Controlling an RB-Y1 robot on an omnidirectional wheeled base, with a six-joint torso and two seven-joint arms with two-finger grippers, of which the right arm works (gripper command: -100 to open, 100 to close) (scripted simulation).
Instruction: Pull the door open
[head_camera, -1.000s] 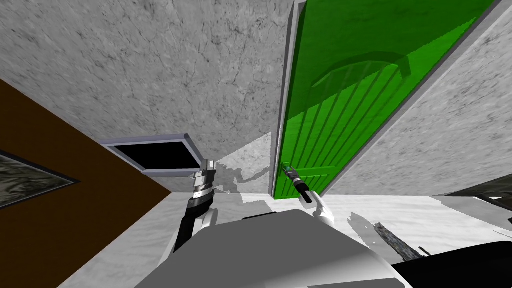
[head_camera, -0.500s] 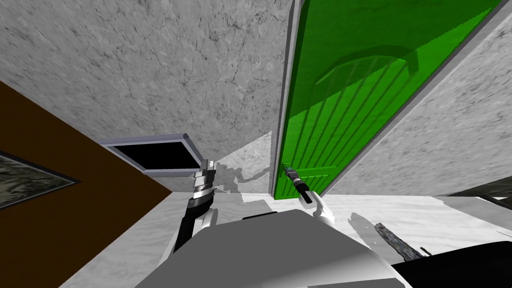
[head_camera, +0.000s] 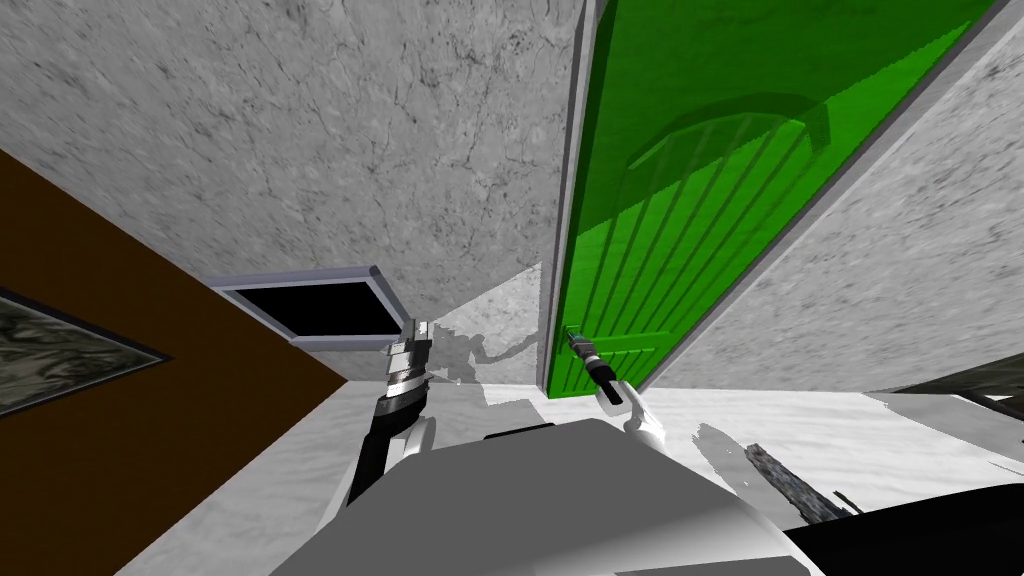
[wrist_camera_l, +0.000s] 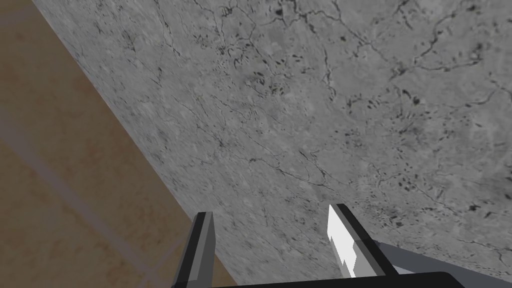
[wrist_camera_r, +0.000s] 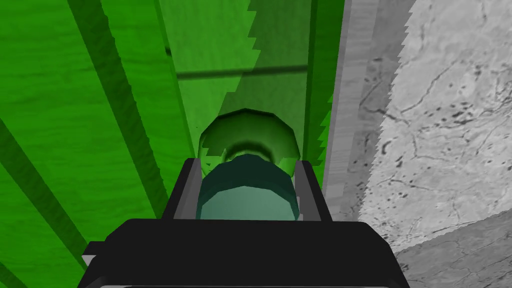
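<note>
The bright green panelled door (head_camera: 690, 190) stands in a grey frame (head_camera: 572, 200) ahead and to the right. My right gripper (head_camera: 574, 338) reaches its low edge by the frame. In the right wrist view a teal-green round knob (wrist_camera_r: 246, 189) sits between the gripper's (wrist_camera_r: 246, 172) two fingers, which press its sides; the knob's green base (wrist_camera_r: 247, 131) meets the door (wrist_camera_r: 100, 100). My left gripper (head_camera: 418, 328) hangs by the grey wall, its fingers (wrist_camera_l: 200, 245) standing apart with nothing between them.
A grey marbled wall (head_camera: 300, 130) runs left of the door, with a brown wall (head_camera: 120, 400) further left. A grey-framed black opening (head_camera: 310, 308) lies beside the left arm. A dark slanted object (head_camera: 790, 485) lies on the pale floor at right.
The whole head view has shifted slightly, with the door still shut; the right gripper stays on the knob and the left arm has not moved.
</note>
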